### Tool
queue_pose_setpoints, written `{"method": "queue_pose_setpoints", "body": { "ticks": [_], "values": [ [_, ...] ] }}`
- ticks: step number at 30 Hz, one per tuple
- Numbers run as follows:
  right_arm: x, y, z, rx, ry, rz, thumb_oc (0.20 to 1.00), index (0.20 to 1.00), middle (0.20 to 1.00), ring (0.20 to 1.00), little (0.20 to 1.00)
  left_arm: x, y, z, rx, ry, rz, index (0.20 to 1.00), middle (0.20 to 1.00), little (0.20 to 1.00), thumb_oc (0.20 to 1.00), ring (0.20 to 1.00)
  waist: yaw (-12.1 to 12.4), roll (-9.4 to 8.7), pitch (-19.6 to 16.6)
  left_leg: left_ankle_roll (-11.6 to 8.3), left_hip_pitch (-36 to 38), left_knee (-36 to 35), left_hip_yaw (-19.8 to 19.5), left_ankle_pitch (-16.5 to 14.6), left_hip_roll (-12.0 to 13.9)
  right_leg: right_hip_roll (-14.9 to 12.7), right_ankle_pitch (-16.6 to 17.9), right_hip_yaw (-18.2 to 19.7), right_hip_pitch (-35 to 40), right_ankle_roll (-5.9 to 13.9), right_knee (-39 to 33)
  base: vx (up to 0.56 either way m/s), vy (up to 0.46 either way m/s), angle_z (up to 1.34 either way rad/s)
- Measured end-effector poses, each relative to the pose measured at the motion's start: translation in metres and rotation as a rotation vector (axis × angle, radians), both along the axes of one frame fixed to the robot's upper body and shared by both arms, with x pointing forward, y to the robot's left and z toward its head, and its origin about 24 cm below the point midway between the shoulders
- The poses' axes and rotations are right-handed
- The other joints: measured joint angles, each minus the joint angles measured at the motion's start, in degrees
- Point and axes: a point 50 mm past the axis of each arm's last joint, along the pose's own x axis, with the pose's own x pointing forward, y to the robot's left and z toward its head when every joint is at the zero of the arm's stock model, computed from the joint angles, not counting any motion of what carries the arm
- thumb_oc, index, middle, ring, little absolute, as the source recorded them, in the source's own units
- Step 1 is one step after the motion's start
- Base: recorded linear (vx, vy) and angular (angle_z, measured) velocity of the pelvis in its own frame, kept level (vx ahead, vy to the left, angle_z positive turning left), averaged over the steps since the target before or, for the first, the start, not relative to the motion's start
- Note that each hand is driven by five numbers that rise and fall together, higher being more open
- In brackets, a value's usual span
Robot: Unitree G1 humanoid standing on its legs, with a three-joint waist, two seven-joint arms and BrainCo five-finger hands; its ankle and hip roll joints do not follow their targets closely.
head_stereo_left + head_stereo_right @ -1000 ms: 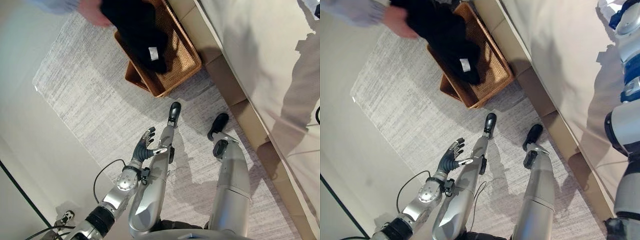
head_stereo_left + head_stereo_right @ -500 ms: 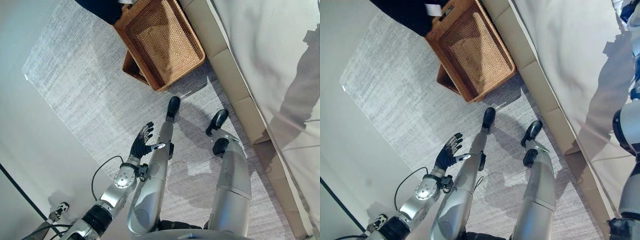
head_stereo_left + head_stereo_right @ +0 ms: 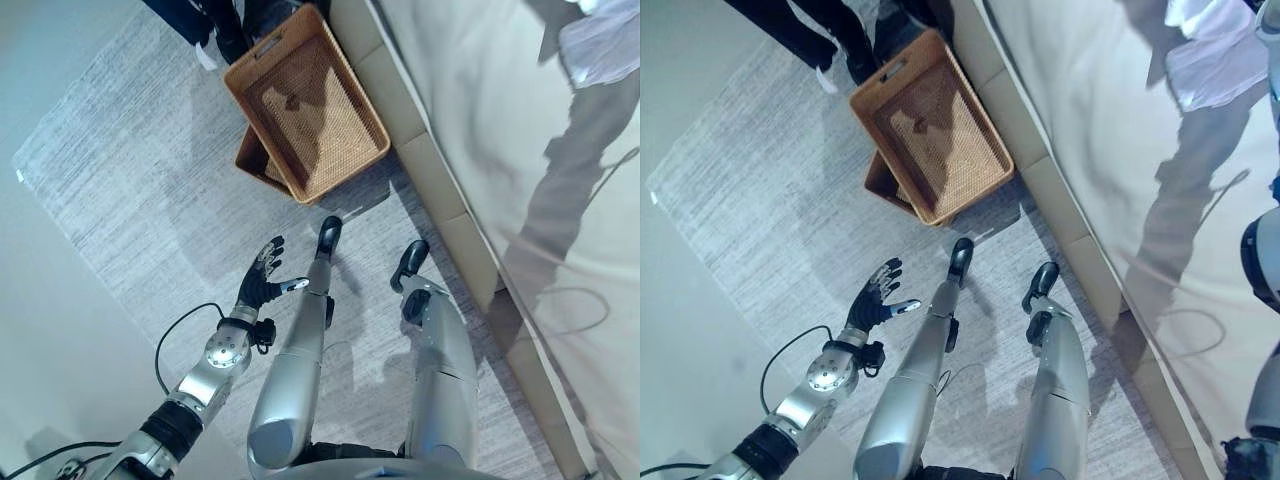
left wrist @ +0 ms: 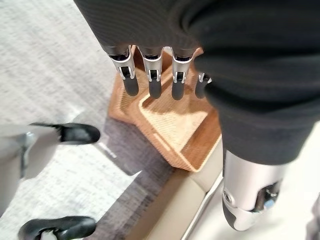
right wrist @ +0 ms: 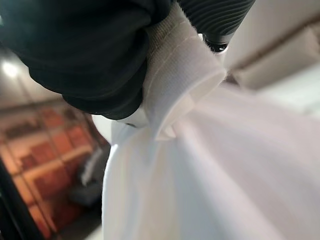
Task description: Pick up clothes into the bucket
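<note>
White garment (image 5: 165,165) hangs clamped in right hand (image 5: 150,45); wicker basket (image 3: 310,105), beyond spread, empty left hand (image 3: 262,283), awaits deposit.

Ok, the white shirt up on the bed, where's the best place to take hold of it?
Probably the collar: it is a thick folded band standing up from the loose white shirt, right beside the right hand. Come in from the collar end and pinch across the band rather than the flat cloth.
</note>
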Motion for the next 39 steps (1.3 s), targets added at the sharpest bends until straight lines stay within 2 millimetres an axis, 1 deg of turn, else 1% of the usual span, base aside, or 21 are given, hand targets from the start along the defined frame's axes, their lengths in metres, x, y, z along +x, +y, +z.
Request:
{"method": "queue_pose_setpoints", "body": {
  "ticks": [1, 5, 9, 11, 12, 13, 15, 18, 20, 21, 22, 26, 27, 28, 29, 31, 32, 33, 34, 38, 39],
  "values": [
    [0.000, 0.002, 0.001, -0.005, -0.009, 0.005, 0.200, 0.200, 0.200, 0.200, 0.200, 0.000, 0.002, 0.000, 0.005, 0.001, 0.006, 1.000, 1.000, 1.000, 1.000, 1.000, -0.7, -0.31, 0.0, -0.19, 0.9, 0.0, 0.0, -0.2, 0.0, 0.2, 0.2, 0.1, 1.0, -0.09, -0.7, -0.03, 0.035, -0.18],
    [-0.005, 0.018, 0.010, -0.057, -0.086, 0.052, 0.200, 0.200, 0.200, 0.200, 0.200, 0.002, 0.012, -0.003, 0.037, 0.014, 0.035, 1.000, 1.000, 1.000, 1.000, 1.000, -0.6, -1.26, 0.0, 0.63, 7.8, -0.4, 1.7, -1.3, 0.4, 1.2, 2.3, 1.2, 8.8, 0.02, -4.9, -0.06, 0.058, -0.20],
    [-0.007, 0.021, 0.012, -0.061, -0.108, 0.058, 0.200, 0.200, 0.200, 0.200, 0.200, 0.001, 0.018, -0.010, 0.062, 0.041, 0.031, 1.000, 1.000, 1.000, 1.000, 1.000, -0.7, -2.12, 0.0, 0.87, 16.8, -2.1, 3.4, -2.6, 1.3, 2.5, 3.4, 2.2, 18.7, 0.25, -10.4, 0.06, 0.018, -0.24],
    [-0.008, 0.026, 0.014, -0.072, -0.123, 0.086, 0.200, 0.200, 0.200, 0.200, 0.200, -0.004, 0.027, -0.017, 0.074, 0.075, 0.051, 1.000, 1.000, 1.000, 1.000, 1.000, -0.9, -2.74, -0.3, 1.07, 23.4, -4.2, 4.7, -3.2, 2.1, 3.6, 5.0, 2.8, 25.7, 1.04, -14.7, 0.10, -0.004, -0.33],
    [-0.007, 0.027, 0.013, -0.064, -0.126, 0.094, 0.200, 0.200, 0.200, 0.200, 0.200, -0.008, 0.031, -0.019, 0.074, 0.086, 0.062, 1.000, 1.000, 1.000, 1.000, 1.000, -0.8, -3.16, -1.3, 1.10, 24.9, -4.8, 4.9, -3.2, 2.3, 3.8, 5.4, 2.9, 27.3, 1.43, -16.0, 0.16, 0.008, -0.20],
    [-0.009, 0.025, 0.014, -0.051, -0.140, 0.103, 0.200, 0.200, 0.200, 0.200, 0.200, -0.012, 0.038, -0.024, 0.083, 0.109, 0.081, 1.000, 1.000, 1.000, 1.000, 1.000, -1.9, -3.66, -3.1, 1.08, 26.9, -6.0, 5.7, -3.5, 2.8, 4.4, 5.8, 3.0, 29.8, 1.68, -18.4, 0.12, 0.022, -0.18],
    [-0.017, 0.031, 0.022, -0.058, -0.185, 0.153, 0.200, 0.200, 0.200, 0.200, 0.200, -0.018, 0.047, -0.032, 0.094, 0.154, 0.106, 1.000, 1.000, 1.000, 1.000, 1.000, -1.9, -4.64, -4.4, 1.21, 30.8, -7.7, 6.6, -3.5, 3.3, 5.4, 7.7, 3.4, 34.1, 1.61, -22.2, 0.08, 0.023, -0.30],
    [-0.017, 0.044, 0.020, -0.083, -0.197, 0.223, 0.200, 0.200, 0.200, 0.200, 0.200, -0.027, 0.048, -0.041, 0.101, 0.203, 0.087, 1.000, 1.000, 1.000, 1.000, 1.000, -3.5, -5.35, -9.0, 0.92, 33.3, -9.3, 8.2, -3.8, 3.6, 6.1, 8.7, 4.5, 36.7, 1.82, -25.4, 0.07, 0.030, -0.27],
    [-0.013, 0.046, 0.014, -0.092, -0.172, 0.238, 0.200, 0.200, 0.200, 0.200, 0.200, -0.024, 0.043, -0.038, 0.121, 0.191, 0.046, 1.000, 1.000, 1.000, 1.000, 1.000, -4.3, -5.43, -10.2, 0.67, 36.5, -10.2, 9.5, -4.0, 3.7, 6.2, 9.3, 5.2, 40.2, 1.90, -27.7, 0.08, 0.021, -0.26],
    [-0.008, 0.047, 0.006, -0.088, -0.148, 0.252, 0.200, 0.200, 0.200, 0.200, 0.200, -0.023, 0.041, -0.037, 0.127, 0.187, 0.031, 1.000, 1.000, 1.000, 1.000, 1.000, -4.6, -5.38, -12.6, 0.33, 37.8, -10.9, 10.1, -4.4, 3.8, 6.3, 9.3, 5.9, 41.0, 1.99, -28.9, 0.09, 0.005, -0.26],
    [-0.006, 0.047, 0.002, -0.088, -0.137, 0.260, 0.200, 0.200, 0.200, 0.200, 0.200, -0.023, 0.040, -0.035, 0.126, 0.181, 0.024, 1.000, 1.000, 1.000, 1.000, 1.000, -4.8, -5.34, -13.3, 0.27, 38.4, -11.3, 10.7, -4.6, 3.9, 6.4, 9.3, 6.0, 41.9, 2.03, -29.6, 0.11, 0.006, -0.24],
    [0.004, 0.052, -0.030, -0.093, -0.047, 0.332, 0.200, 0.200, 0.200, 0.200, 0.200, -0.014, 0.025, -0.005, 0.080, 0.061, -0.045, 1.000, 1.000, 1.000, 1.000, 1.000, -5.4, -4.95, -16.9, 0.28, 43.8, -13.8, 13.3, -5.4, 4.6, 7.5, 10.5, 8.2, 46.7, 2.21, -33.7, 0.09, -0.001, -0.34],
    [0.010, 0.054, -0.044, -0.105, 0.005, 0.353, 0.200, 0.200, 0.200, 0.200, 0.200, -0.009, 0.020, 0.016, 0.049, -0.029, -0.066, 1.000, 1.000, 1.000, 1.000, 1.000, -5.2, -4.82, -18.4, 0.29, 45.1, -14.4, 14.0, -5.4, 4.8, 7.8, 11.1, 8.9, 48.1, 2.26, -35.0, 0.05, -0.011, -0.26],
    [0.012, 0.055, -0.052, -0.113, 0.032, 0.363, 0.200, 0.200, 0.200, 0.200, 0.200, -0.007, 0.017, 0.025, 0.037, -0.070, -0.076, 1.000, 1.000, 1.000, 1.000, 1.000, -5.6, -4.58, -19.5, 0.40, 45.6, -14.7, 14.1, -5.6, 4.9, 7.9, 11.1, 9.0, 48.4, 2.27, -35.5, 0.08, -0.017, -0.21],
    [0.013, 0.056, -0.065, -0.113, 0.068, 0.391, 0.200, 0.200, 0.200, 0.200, 0.200, -0.002, 0.014, 0.043, 0.021, -0.146, -0.087, 1.000, 1.000, 1.000, 1.000, 1.000, -6.6, -4.34, -20.5, 0.53, 47.1, -15.6, 14.2, -5.6, 5.1, 8.2, 11.2, 9.1, 50.0, 2.31, -36.3, 0.04, -0.008, -0.07],
    [0.013, 0.057, -0.077, -0.130, 0.106, 0.416, 0.200, 0.200, 0.200, 0.200, 0.200, 0.006, 0.012, 0.059, 0.012, -0.210, -0.095, 1.000, 1.000, 1.000, 1.000, 1.000, -7.5, -3.78, -21.3, 0.55, 48.1, -15.7, 14.3, -5.9, 5.3, 8.4, 11.1, 9.2, 50.8, 2.26, -36.3, 0.04, -0.019, -0.06],
    [0.012, 0.061, -0.086, -0.143, 0.135, 0.453, 0.200, 0.200, 0.200, 0.200, 0.200, 0.012, 0.011, 0.075, 0.009, -0.268, -0.101, 1.000, 1.000, 1.000, 1.000, 1.000, -8.5, -3.21, -22.4, 0.43, 48.1, -15.7, 14.3, -6.1, 5.5, 8.6, 10.9, 9.3, 50.8, 2.25, -36.3, 0.03, -0.024, -0.07],
    [0.011, 0.061, -0.092, -0.149, 0.156, 0.464, 0.200, 0.200, 0.200, 0.200, 0.200, 0.017, 0.009, 0.086, 0.009, -0.311, -0.110, 1.000, 1.000, 1.000, 1.000, 1.000, -8.7, -3.00, -22.8, 0.42, 48.2, -15.7, 14.4, -6.1, 5.6, 8.7, 10.9, 9.3, 50.8, 2.22, -36.3, 0.02, -0.024, -0.04],
    [0.008, 0.059, -0.103, -0.167, 0.198, 0.483, 0.200, 0.200, 0.200, 0.200, 0.200, 0.026, 0.002, 0.109, 0.002, -0.395, -0.133, 1.000, 1.000, 1.000, 1.000, 1.000, -8.6, -2.78, -23.0, 0.39, 48.6, -15.7, 14.7, -6.1, 5.9, 9.0, 11.0, 9.3, 51.2, 2.13, -36.3, 0.01, -0.013, -0.07],
    [0.009, 0.069, -0.129, -0.176, 0.318, 0.574, 0.200, 0.200, 0.200, 0.200, 0.200, 0.039, -0.015, 0.153, -0.005, -0.554, -0.195, 1.000, 1.000, 1.000, 1.000, 1.000, -9.1, -2.35, -23.5, 0.25, 49.3, -15.7, 15.5, -6.2, 6.8, 9.9, 10.7, 10.1, 51.5, 2.17, -36.3, 0.03, -0.017, -0.11],
    [0.008, 0.071, -0.132, -0.176, 0.331, 0.594, 0.200, 0.200, 0.200, 0.200, 0.200, 0.040, -0.018, 0.157, -0.004, -0.571, -0.204, 1.000, 1.000, 1.000, 1.000, 1.000, -9.4, -2.27, -23.6, 0.23, 49.5, -15.7, 15.5, -6.2, 6.9, 10.0, 10.7, 10.3, 51.5, 2.17, -36.3, 0.04, -0.011, -0.06]
  ]
}}
